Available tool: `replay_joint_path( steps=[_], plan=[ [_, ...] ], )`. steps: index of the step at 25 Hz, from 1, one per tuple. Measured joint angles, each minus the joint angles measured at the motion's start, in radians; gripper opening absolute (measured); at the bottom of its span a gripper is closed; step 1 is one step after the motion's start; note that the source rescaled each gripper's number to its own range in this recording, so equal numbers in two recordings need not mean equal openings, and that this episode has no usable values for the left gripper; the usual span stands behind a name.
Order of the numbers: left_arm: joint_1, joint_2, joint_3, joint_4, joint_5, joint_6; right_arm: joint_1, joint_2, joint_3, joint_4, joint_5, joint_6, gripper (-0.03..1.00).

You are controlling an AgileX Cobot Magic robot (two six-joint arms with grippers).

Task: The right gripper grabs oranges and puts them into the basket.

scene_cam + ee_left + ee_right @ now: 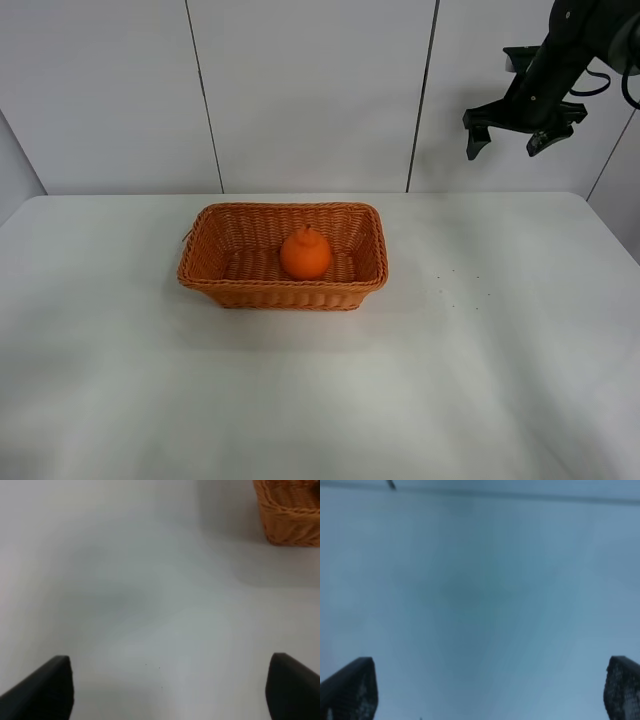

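Orange in the basket, right tool raised and empty.

From the high camera we see the orange [305, 254] sitting inside the basket [283, 292], slightly right of its middle, neck and stem pointing up, so its axis is upright. The basket's long side runs across the white counter [500, 380], left to right. The right tool [510, 132] hangs high by the back wall, well apart from the basket, fingers spread wide and holding nothing. We judge the placing done; no other fruit shows on the counter, so what is left is at most parking the arm. In the left wrist view we see the left tool [170, 690] spread wide over bare counter, a basket corner near it. In the right wrist view the fingers [350, 690] stand wide apart before a blank surface.
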Motion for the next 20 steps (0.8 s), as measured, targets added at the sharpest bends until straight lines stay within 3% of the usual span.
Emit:
replay_joint_path(
  steps=[10,15,20],
  plan=[
    [0.000,0.000,0.000,0.000,0.000,0.000,0.006,-0.217,0.227,0.021,-0.001,-0.008,1.00],
    [0.000,0.000,0.000,0.001,0.000,0.000,0.006,-0.467,0.520,0.022,-0.003,-0.008,1.00],
    [0.000,0.000,0.000,0.001,0.000,0.000,0.006,-0.806,0.914,0.023,-0.003,-0.008,1.00]
  ],
)
